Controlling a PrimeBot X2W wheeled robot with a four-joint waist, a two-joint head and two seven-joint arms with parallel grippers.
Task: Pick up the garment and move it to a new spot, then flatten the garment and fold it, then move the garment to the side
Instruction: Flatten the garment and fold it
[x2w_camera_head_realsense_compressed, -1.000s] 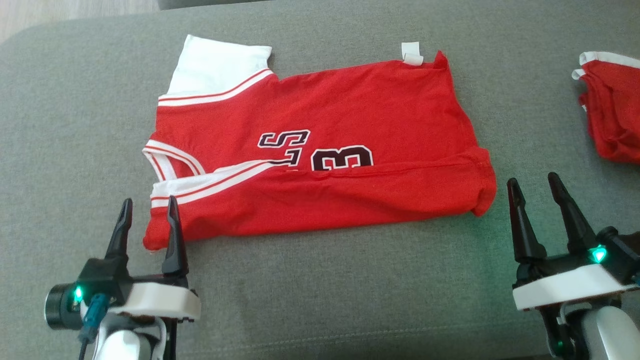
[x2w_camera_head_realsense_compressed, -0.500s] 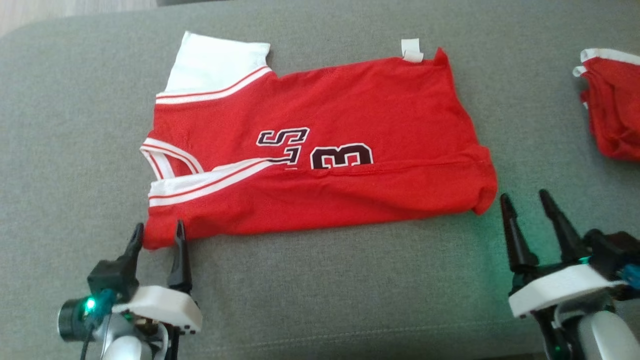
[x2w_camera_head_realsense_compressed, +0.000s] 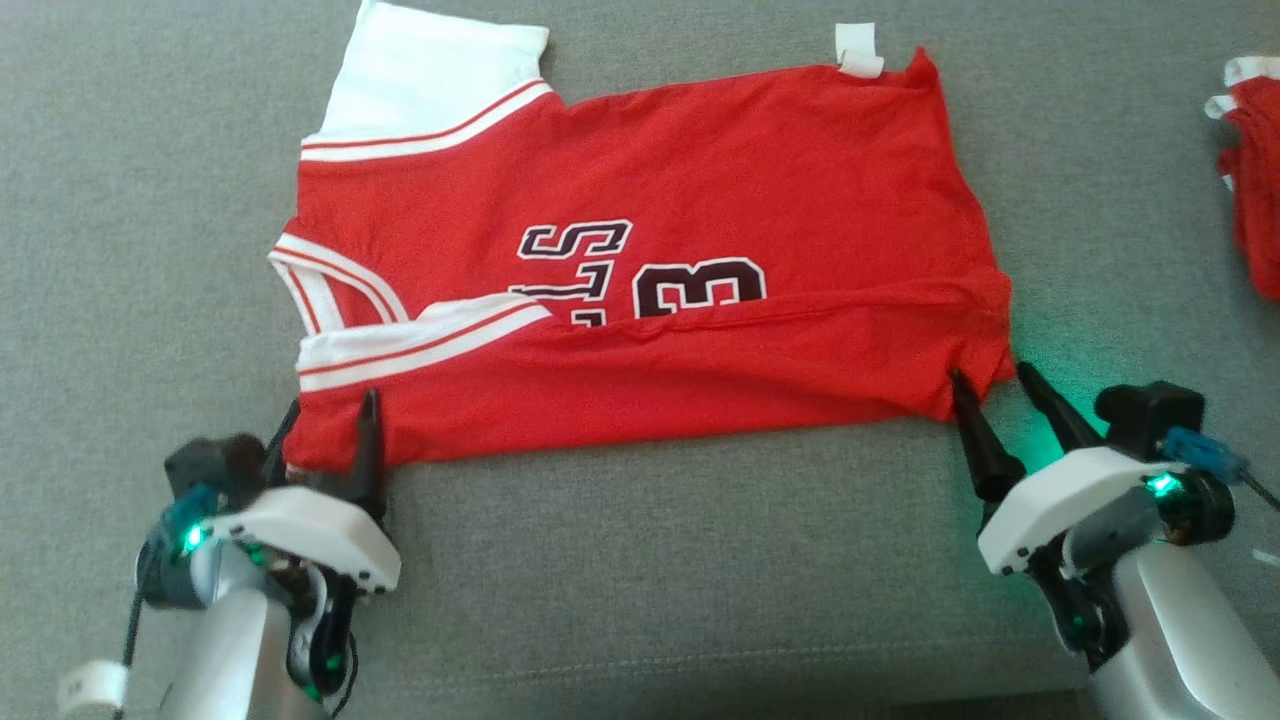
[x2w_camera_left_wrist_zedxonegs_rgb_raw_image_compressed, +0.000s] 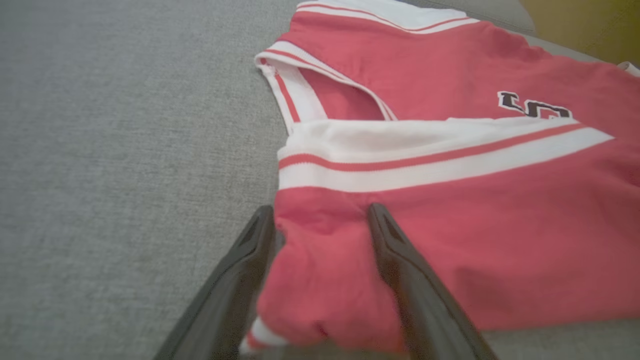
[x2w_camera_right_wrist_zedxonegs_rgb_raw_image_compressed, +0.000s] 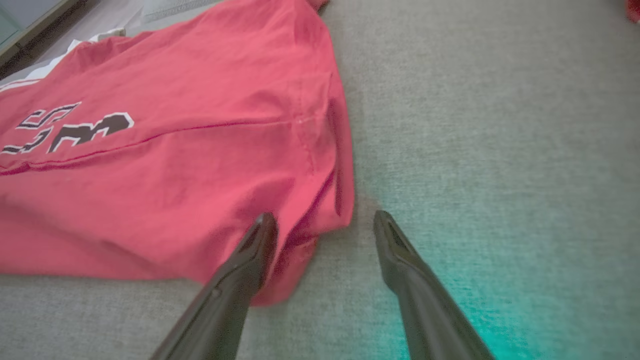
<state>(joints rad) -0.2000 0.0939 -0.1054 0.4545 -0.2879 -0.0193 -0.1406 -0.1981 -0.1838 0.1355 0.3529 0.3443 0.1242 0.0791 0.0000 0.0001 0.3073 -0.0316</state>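
head view, garment: red short-sleeved garment (x2w_camera_head_realsense_compressed: 700, 180) with white striped trim and dark lettering. It lies flat and crosswise on the grey woven couch cushion (x2w_camera_head_realsense_compressed: 640, 560), with the near long edge already folded up to the number.
head view, left tool: the left tool (x2w_camera_head_realsense_compressed: 330, 405) is spread wide at the near-left corner, with nothing pinched.
head view, right tool: the right tool (x2w_camera_head_realsense_compressed: 992, 374) is spread just as wide at the near-right corner and is also empty.
head view, extra: a second bunched red cloth with white edging (x2w_camera_head_realsense_compressed: 1255, 200) sits well apart at the far right.
left wrist view, left tool: the left tool (x2w_camera_left_wrist_zedxonegs_rgb_raw_image_compressed: 320, 210) straddles the corner. One finger is on top of the red cloth (x2w_camera_left_wrist_zedxonegs_rgb_raw_image_compressed: 450, 225) and the other is right at its edge.
right wrist view, right tool: on the right tool (x2w_camera_right_wrist_zedxonegs_rgb_raw_image_compressed: 324, 217), one finger tip touches the garment's corner (x2w_camera_right_wrist_zedxonegs_rgb_raw_image_compressed: 175, 175) and the other is over bare cushion.
step, my guess: it's lining up both near corners for the next fold.
tip 1: the right tool looks a bit outboard, so I'd nudge it inward so the corner sits properly between the fingers.
tip 2: catch both layers, or the first fold opens up.
tip 3: close both tools together and lift evenly so the far edge stays square.
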